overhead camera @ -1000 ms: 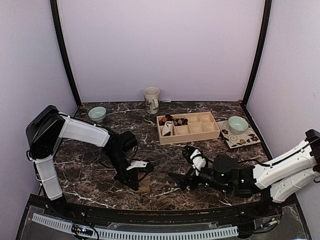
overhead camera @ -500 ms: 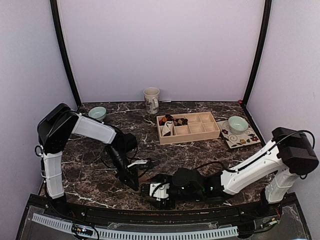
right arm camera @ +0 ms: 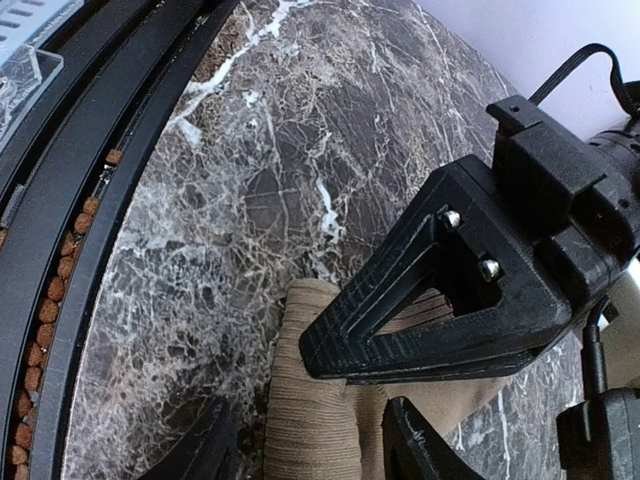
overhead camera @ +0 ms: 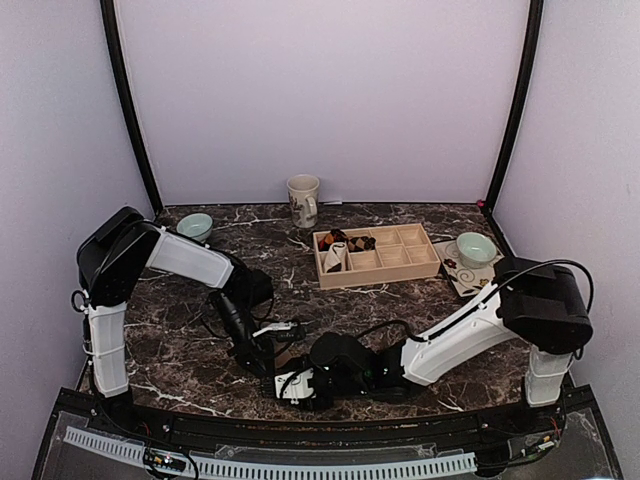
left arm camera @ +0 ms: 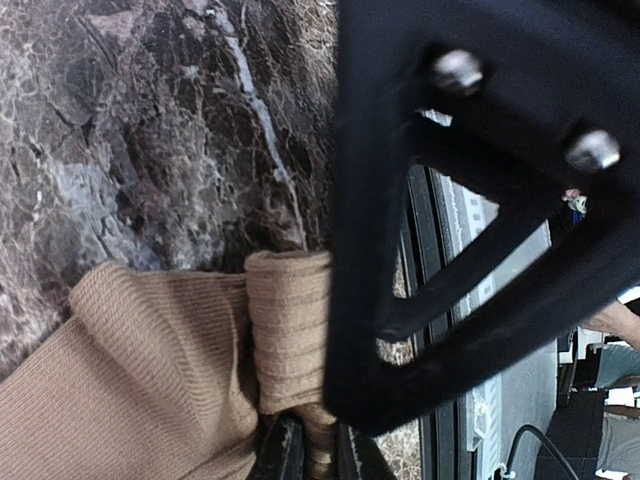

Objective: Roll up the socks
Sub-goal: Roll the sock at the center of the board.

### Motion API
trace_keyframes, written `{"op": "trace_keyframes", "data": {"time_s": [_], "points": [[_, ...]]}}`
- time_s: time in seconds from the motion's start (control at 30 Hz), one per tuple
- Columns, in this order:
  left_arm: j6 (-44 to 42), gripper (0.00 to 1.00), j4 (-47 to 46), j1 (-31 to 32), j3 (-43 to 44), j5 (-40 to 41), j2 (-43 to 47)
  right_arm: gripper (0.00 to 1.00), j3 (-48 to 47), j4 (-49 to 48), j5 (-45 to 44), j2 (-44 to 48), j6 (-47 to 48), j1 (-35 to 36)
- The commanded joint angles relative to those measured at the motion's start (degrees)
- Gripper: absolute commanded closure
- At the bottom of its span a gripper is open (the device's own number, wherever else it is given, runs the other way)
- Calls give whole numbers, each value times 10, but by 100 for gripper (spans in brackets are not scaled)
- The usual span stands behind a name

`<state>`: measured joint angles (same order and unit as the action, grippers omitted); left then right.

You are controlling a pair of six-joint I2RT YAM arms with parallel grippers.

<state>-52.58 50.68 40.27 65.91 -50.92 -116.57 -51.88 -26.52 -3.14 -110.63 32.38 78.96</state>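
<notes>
The tan sock [right arm camera: 315,430] lies at the near edge of the table [overhead camera: 180,330], with 1 end rolled. The right gripper [right arm camera: 310,445] straddles that roll with its jaws apart, 1 finger on each side, unclamped. Just beyond it, the left gripper [left arm camera: 318,455] is clenched on the roll's fold. Farther back, the argyle sock [overhead camera: 360,242] sits bundled in a left compartment of the wooden tray [overhead camera: 425,268].

Marble table [overhead camera: 400,300], mug [overhead camera: 303,200], bowl [overhead camera: 195,227], wooden tray [overhead camera: 380,272], tan sock [left arm camera: 140,380], seemingly part-rolled

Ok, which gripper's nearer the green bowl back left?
Left. The left gripper, holding the tan sock, is right of the bowl and nearer the camera; the right gripper is farther that way.
</notes>
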Motion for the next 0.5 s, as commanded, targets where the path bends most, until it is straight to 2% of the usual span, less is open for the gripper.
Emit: {"op": "trace_keyframes", "data": {"time_s": [0.0,0.1,0.23,0.47], "points": [[-13,85,15,-3,-18,72,-20,52,-16,-9,18,-20,8,-10],[-13,85,15,-4,-18,75,-19,56,-16,-3,25,-29,3,-15],[-9,84,13,-5,-16,79,-19,66,-15,4,31,-39,-7,-21],[-11,78,21,-5,-13,75,-12,68,-5,-10,34,-61,-31,-28]]}}
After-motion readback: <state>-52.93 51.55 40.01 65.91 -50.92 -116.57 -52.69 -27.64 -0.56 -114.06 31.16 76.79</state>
